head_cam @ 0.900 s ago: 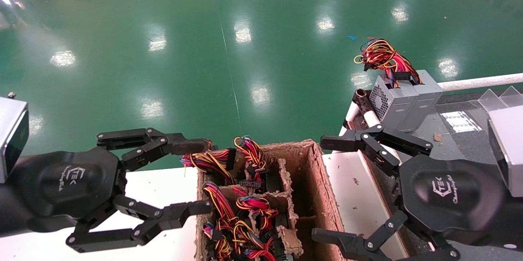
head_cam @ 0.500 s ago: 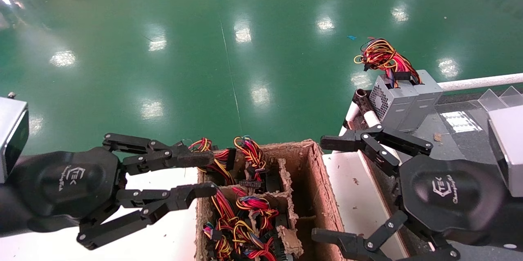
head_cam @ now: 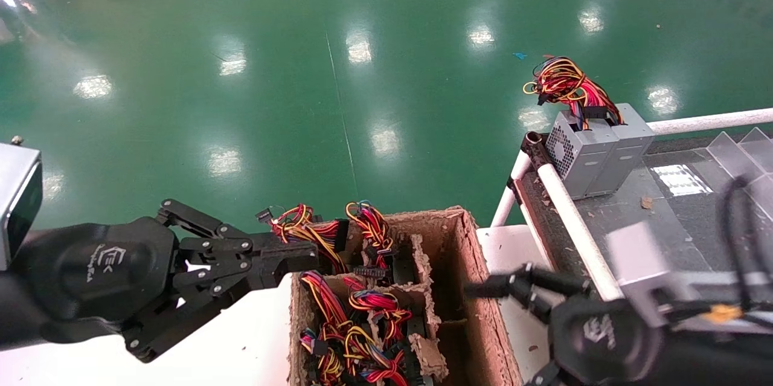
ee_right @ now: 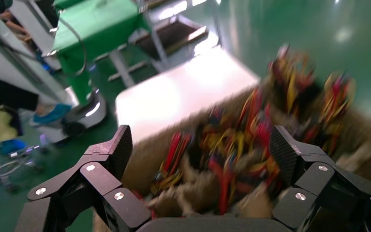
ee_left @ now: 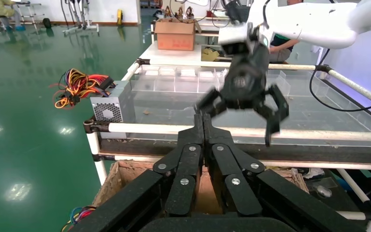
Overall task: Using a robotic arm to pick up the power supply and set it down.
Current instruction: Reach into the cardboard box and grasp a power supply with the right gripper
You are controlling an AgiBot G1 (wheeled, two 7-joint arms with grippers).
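Observation:
A grey power supply (head_cam: 595,156) with a red and yellow wire bundle (head_cam: 564,81) on top stands at the near corner of the black bench; it also shows in the left wrist view (ee_left: 111,104). More wired units fill the cardboard box (head_cam: 465,253). My left gripper (head_cam: 305,253) is shut with nothing between its fingers (ee_left: 203,126), at the box's far left corner beside loose wires (head_cam: 299,226). Blurred by motion, my right gripper (head_cam: 501,334) hangs open (ee_right: 202,145) over the box's right side.
The box sits on a white table (head_cam: 241,344). A white pipe rail (head_cam: 567,205) edges the black bench, where clear dividers (head_cam: 743,150) stand at the right. Green floor lies beyond.
My left gripper has gone from partly open to shut at the box's corner. The right arm has swung down and left from the bench toward the box.

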